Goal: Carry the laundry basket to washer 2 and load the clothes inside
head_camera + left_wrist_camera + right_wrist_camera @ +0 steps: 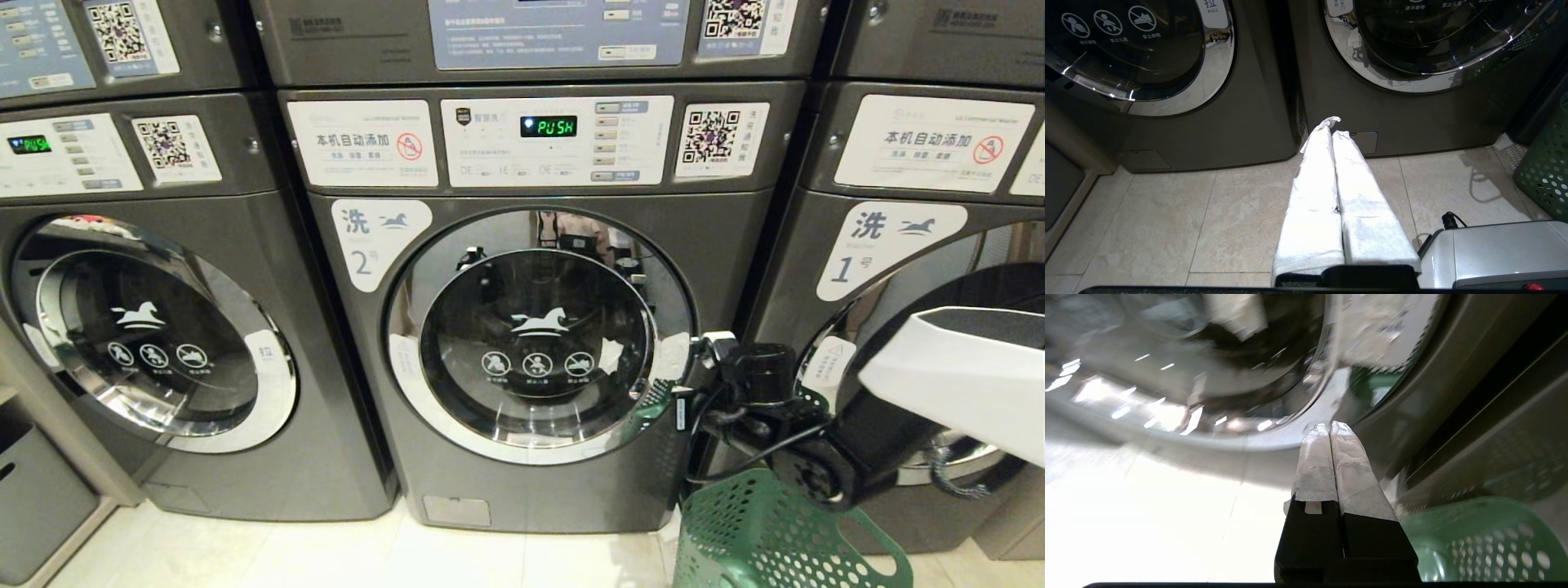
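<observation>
Listing left to right: left gripper [1333, 126], fingers closed and empty, low over floor [1167, 212]. Washer 2 [522, 327], door [539, 335] closed. Right gripper [1327, 428], fingers pressed together, empty, at door's right rim. Basket [767, 531] on floor, right of washer 2. Risk: pinched fingers skid off the chrome rim; arm may knock the basket.

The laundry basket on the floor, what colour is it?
Green, with round holes all over. The laundry basket shows best in the head view.
</observation>
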Motion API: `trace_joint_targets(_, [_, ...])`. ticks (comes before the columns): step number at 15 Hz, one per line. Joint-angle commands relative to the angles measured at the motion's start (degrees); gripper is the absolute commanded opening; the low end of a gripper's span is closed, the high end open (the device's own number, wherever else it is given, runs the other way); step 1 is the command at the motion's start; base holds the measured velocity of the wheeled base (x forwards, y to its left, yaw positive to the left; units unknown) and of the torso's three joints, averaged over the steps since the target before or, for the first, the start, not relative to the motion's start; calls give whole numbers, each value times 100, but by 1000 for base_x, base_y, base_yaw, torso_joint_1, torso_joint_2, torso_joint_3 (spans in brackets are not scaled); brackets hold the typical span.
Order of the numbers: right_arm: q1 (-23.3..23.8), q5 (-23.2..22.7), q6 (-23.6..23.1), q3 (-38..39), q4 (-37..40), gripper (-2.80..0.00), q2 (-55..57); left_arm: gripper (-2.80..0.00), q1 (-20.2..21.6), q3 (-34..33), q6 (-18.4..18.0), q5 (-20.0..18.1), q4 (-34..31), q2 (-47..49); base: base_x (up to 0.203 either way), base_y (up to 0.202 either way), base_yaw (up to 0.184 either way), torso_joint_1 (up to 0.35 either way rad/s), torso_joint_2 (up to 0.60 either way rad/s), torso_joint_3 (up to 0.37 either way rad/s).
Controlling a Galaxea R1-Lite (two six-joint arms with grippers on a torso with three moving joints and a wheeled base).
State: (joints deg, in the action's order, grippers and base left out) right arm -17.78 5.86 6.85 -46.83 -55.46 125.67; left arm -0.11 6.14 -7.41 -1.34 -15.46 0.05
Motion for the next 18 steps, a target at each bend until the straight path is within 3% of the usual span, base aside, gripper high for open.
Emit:
trace_joint_targets(1, [-176,-102,8,673,-6,-280,-1319,-280,-7,1,-6,2,-19,-5,0,0,0,0,0,0])
trace_joint_targets(3, [-348,-406,93,973,38,-280,-2225,-280,-7,1,30,11,-19,-5,0,0,0,0,0,0])
trace_joint_targets(5, [-463,-1265,531,1010,39,-280,-2941,-280,-7,-17,196,20,8,-5,0,0,0,0,0,0])
trace_joint_targets(6, [-497,-1473,671,960,-24,-280,-3127,-280,-14,-17,237,29,8,-5,0,0,0,0,0,0])
trace_joint_targets(8, [-523,-1426,446,652,-92,-280,-3305,-280,-7,-17,240,37,5,-2,0,0,0,0,0,0])
trace_joint_targets(10, [-538,-1411,-418,179,-71,-280,-3330,-280,2,-8,191,46,-4,4,0,0,0,0,0,0])
trace_joint_targets(12, [-547,-1439,-783,-582,403,-280,-3264,-280,2,-17,159,46,14,-5,0,0,0,0,0,0])
trace_joint_targets(18, [-575,-1404,-760,-2864,998,-280,-1898,-280,2,-17,196,55,16,-5,0,0,0,0,0,0])
